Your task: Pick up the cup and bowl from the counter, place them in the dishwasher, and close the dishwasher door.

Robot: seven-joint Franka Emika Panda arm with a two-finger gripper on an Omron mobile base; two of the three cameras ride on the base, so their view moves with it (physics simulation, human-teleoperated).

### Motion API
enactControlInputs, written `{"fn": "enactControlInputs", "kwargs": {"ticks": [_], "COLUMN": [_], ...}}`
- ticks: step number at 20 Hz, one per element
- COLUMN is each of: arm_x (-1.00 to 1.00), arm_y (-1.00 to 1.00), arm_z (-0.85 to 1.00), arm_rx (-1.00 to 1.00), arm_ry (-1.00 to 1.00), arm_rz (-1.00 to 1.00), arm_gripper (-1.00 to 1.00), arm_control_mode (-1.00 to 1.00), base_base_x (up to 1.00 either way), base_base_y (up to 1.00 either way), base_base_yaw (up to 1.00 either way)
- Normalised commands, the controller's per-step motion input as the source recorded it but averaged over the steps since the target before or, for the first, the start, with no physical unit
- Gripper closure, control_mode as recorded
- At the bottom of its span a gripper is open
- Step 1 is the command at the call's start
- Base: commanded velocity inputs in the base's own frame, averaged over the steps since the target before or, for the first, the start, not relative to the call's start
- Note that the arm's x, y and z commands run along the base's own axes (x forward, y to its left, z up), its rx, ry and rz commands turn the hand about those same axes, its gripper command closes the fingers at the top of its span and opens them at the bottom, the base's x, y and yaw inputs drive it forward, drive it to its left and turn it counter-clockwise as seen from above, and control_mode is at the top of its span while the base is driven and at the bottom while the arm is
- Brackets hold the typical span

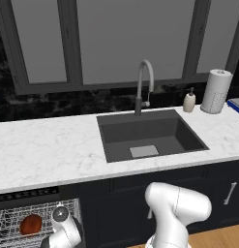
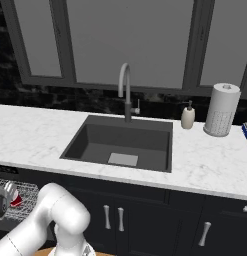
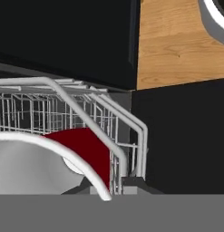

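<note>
- The dishwasher rack (image 1: 14, 220) is pulled out below the counter (image 1: 48, 150), to the left of the sink (image 1: 150, 135); I take the rack as landmark.
- The bowl (image 1: 31, 224), reddish-brown, lies already inside the rack, near its middle.
- The cup (image 3: 84, 149), red w/ white rim, is also in the rack, at the side nearest the sink; in the hand view it is very close under the camera, its white rim crossing the picture. In the right base view a bit of red (image 2: 16, 201) shows in the rack beside the wrist.
- The gripper (image 1: 60, 215) hangs low over the rack, just beside the bowl. If the jaws are spread or pinching the cup, I cannot tell; the finger tips are hidden behind the cup.
- Step in hand, as I judge: letting go of the cup, 2nd item of two.
- Next move needs: jaws fully free of the cup, then lift straight up out of the rack wires w/o tipping the cup; after that the rack must go in and the dishwasher door must be closed.
- The counter around the sink carries a soap bottle (image 1: 189, 101) and a paper towel roll (image 1: 216, 91), both far from the rack.
</note>
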Motion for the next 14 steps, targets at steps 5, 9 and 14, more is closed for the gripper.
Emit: {"fn": "enactControlInputs", "kwargs": {"ticks": [5,9,14], "arm_x": [0.0,-0.38,-0.47], "arm_y": [0.0,0.0,0.0], "arm_z": [0.0,0.3,0.71], "arm_rx": [0.0,0.0,0.02], "arm_ry": [0.0,-0.13,-0.22], "arm_rz": [0.0,0.0,0.0], "arm_gripper": [-1.0,-1.0,-1.0], "arm_control_mode": [-1.0,-1.0,-1.0], "base_base_x": [0.0,0.0,0.0], "base_base_y": [0.0,0.0,0.0], "base_base_yaw": [0.0,0.0,0.0]}}
